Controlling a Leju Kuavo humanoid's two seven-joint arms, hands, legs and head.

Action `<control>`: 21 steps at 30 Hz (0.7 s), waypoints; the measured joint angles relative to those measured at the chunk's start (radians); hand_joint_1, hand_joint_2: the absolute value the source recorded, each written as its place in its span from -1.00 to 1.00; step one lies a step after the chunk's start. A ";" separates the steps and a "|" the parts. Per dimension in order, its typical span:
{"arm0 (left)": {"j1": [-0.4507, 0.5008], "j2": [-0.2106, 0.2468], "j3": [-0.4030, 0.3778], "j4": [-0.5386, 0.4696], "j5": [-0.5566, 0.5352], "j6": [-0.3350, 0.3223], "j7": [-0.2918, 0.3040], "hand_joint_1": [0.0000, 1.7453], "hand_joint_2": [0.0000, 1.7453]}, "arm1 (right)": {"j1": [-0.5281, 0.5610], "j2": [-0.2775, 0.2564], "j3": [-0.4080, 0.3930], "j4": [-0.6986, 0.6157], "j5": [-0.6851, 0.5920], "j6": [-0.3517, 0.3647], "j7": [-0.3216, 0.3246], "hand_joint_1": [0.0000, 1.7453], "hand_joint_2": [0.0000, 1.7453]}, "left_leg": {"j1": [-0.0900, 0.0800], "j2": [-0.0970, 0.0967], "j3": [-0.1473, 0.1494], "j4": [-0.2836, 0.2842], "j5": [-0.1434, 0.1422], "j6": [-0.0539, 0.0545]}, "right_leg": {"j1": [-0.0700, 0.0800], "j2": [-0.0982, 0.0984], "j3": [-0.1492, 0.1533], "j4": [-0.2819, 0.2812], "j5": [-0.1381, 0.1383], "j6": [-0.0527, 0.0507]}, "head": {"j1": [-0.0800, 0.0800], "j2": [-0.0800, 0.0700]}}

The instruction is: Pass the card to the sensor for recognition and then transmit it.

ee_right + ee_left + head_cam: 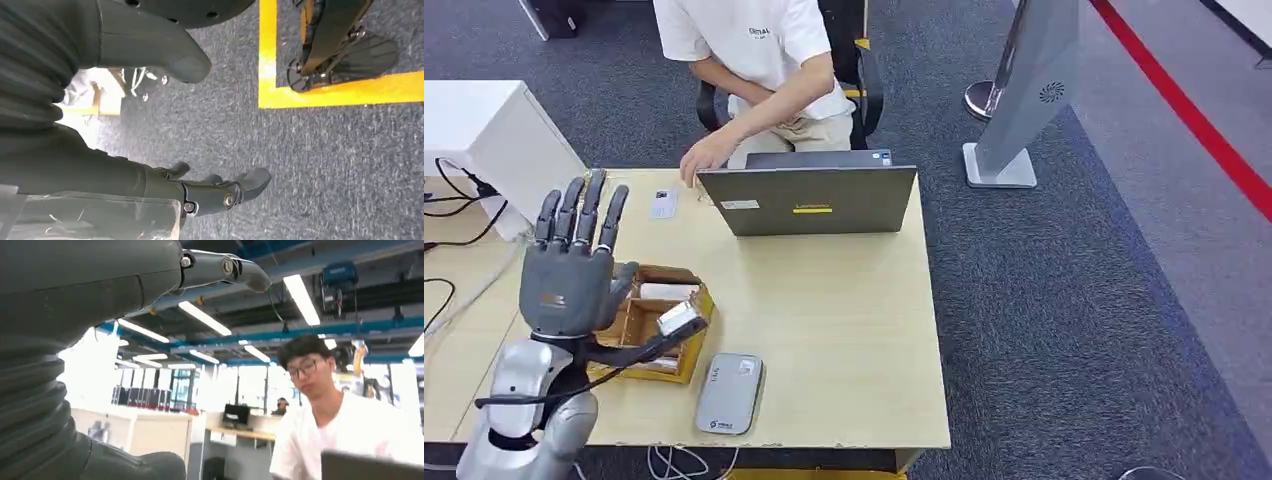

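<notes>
trouble could start with the left hand (574, 262), which is raised over the near-left part of the table (854, 340) with its fingers (584, 215) stretched up and spread, holding nothing. its thumb reaches toward the wooden box (656, 325), and the wrist camera on its black bracket shows in front of the box's right rim. if the hand drops without lining up, it would likely shove the box toward the grey sensor (730, 393) lying flat just right of it near the table's near edge. a cable (574, 385) hangs along the forearm and might snag the box corner.

the right hand (210, 192) hangs low over carpet, fingers loosely curved and apart, holding nothing.

a card (663, 204) lies at the far left of the table, just beside the hand (704, 158) of a seated person, well apart from the robot; reaching that far risks brushing the laptop (809, 200).

count: one sensor, one box, one laptop, one card in the open, several pale cards inside the box, number unclear.
</notes>
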 joint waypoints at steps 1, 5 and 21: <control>0.019 0.006 0.000 -0.017 0.012 -0.020 0.005 -1.00 1.00 | 0.001 0.000 -0.006 0.000 -0.003 0.003 -0.003 -1.00 1.00 | 0.000 0.000 0.000 0.000 0.000 0.000 | 0.000 0.000 0.000 0.000 0.000 0.000 | 0.000 0.000; 0.078 0.033 0.000 -0.066 0.044 -0.076 0.009 -1.00 1.00 | 0.005 -0.003 -0.021 -0.004 -0.010 0.007 -0.003 -1.00 1.00 | 0.000 0.000 0.000 0.000 0.000 0.000 | 0.000 0.000 0.000 0.000 0.000 0.000 | 0.000 0.000; 0.208 0.058 0.035 -0.104 0.102 -0.169 0.032 -1.00 1.00 | 0.006 -0.008 -0.060 -0.014 -0.014 0.007 -0.001 -1.00 1.00 | 0.000 0.000 0.000 0.000 0.000 0.000 | 0.000 0.000 0.001 0.000 0.000 0.000 | 0.000 0.000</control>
